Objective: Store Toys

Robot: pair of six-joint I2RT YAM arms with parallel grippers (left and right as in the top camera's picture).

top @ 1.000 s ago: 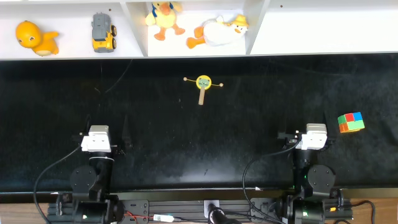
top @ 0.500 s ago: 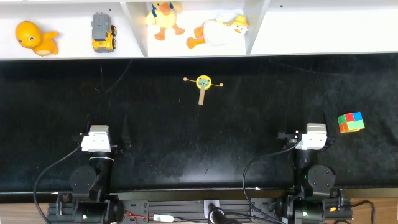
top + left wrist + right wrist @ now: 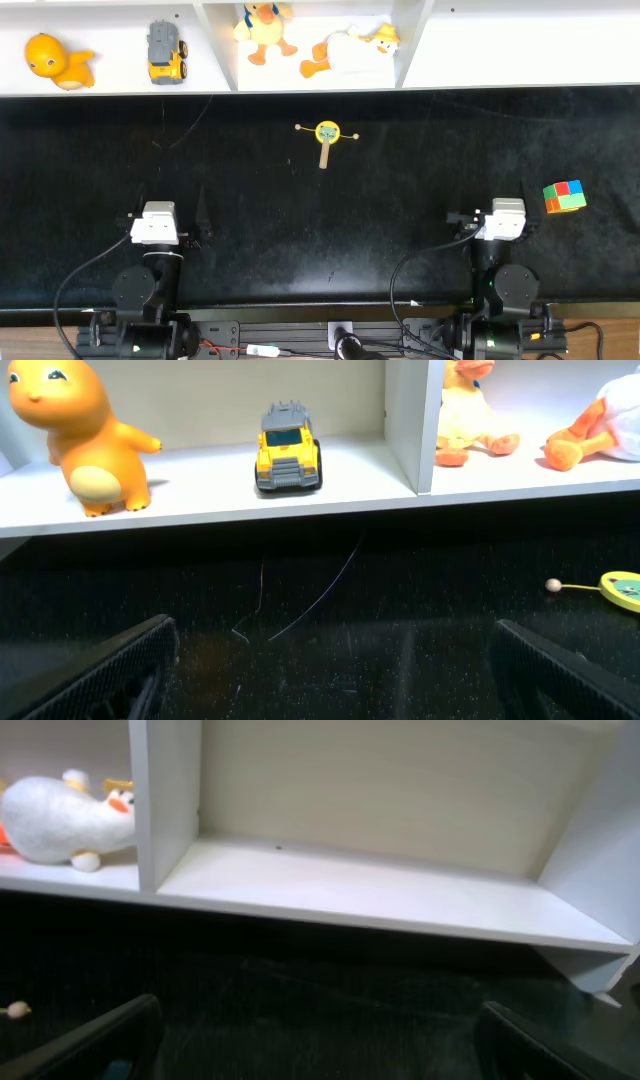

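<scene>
now | l pincer [image 3: 332, 635] spread | r pincer [image 3: 318, 1012] spread | rattle [image 3: 326, 135], cube [image 3: 564, 196] on black table [image 3: 250, 220]

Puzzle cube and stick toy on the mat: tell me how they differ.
The puzzle cube is a blocky patchwork of colours; the stick toy is a yellow disc on a wooden handle. The cube sits far right; the stick toy lies mid-table near the shelf. Both rest on the black mat, unshelved.

You have six toys: one orange figure [image 3: 58, 60], one yellow truck [image 3: 166, 52], two plush ducks, a yellow duck [image 3: 264, 30] and a white duck [image 3: 348, 50], one rattle [image 3: 326, 135] and one colour cube [image 3: 563, 196]. The shelf [image 3: 220, 45] has three bays.
</scene>
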